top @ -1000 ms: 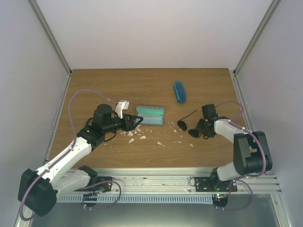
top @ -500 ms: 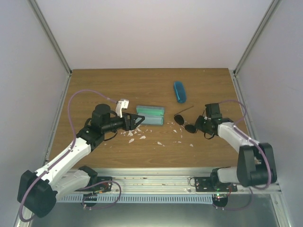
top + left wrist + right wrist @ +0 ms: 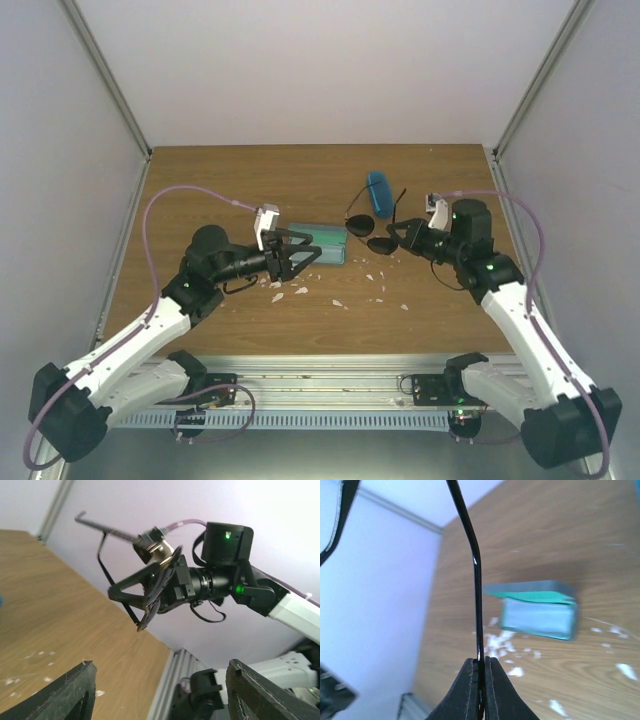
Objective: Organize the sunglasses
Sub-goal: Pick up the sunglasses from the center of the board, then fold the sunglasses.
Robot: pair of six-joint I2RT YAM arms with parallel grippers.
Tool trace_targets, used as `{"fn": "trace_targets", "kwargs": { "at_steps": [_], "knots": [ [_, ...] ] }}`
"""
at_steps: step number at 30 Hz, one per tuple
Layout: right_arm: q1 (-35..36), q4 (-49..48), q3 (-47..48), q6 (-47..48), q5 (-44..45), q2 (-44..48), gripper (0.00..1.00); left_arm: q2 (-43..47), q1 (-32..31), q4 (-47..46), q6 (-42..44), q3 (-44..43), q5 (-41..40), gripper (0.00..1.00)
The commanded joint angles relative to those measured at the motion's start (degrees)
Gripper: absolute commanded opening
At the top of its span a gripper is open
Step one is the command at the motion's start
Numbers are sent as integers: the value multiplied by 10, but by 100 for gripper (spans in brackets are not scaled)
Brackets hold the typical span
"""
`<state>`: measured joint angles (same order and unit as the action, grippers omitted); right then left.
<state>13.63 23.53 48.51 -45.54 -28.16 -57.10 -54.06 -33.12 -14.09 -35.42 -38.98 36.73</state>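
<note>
My right gripper (image 3: 396,238) is shut on the thin arm of the black round-lens sunglasses (image 3: 381,245) and holds them in the air just right of the open grey-blue rectangular case (image 3: 333,243). In the right wrist view the fingers (image 3: 470,690) pinch the thin black arm (image 3: 477,590), with the case's teal inside (image 3: 537,617) below. My left gripper (image 3: 303,256) is open and empty over the case's left end. The left wrist view shows the black pair (image 3: 155,597) hanging from the right arm (image 3: 225,580). The reddish-brown pair is out of view.
A bright blue oval case (image 3: 378,193) lies behind the sunglasses. White flecks (image 3: 290,293) are scattered on the wooden table in front of the grey-blue case. Grey walls close the left, right and back sides.
My right gripper has lifted the black sunglasses off the table and carried them back and left toward the case. My left gripper has moved right, over the case's left end.
</note>
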Motion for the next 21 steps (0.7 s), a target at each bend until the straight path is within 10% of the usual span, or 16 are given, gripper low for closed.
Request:
{"fn": "trace_targets", "kwargs": {
  "at_steps": [1,13,21],
  "knots": [
    [38,-45,37,-64,-71,39,1,6,-40,-92,18,-25,6,71],
    [116,-127,54,-94,-117,17,1,-38,-103,-128,94,-64,-14,69],
    [128,-164,35,-149,-148,11,0,-52,-114,-151,129,-61,-27,41]
  ]
}}
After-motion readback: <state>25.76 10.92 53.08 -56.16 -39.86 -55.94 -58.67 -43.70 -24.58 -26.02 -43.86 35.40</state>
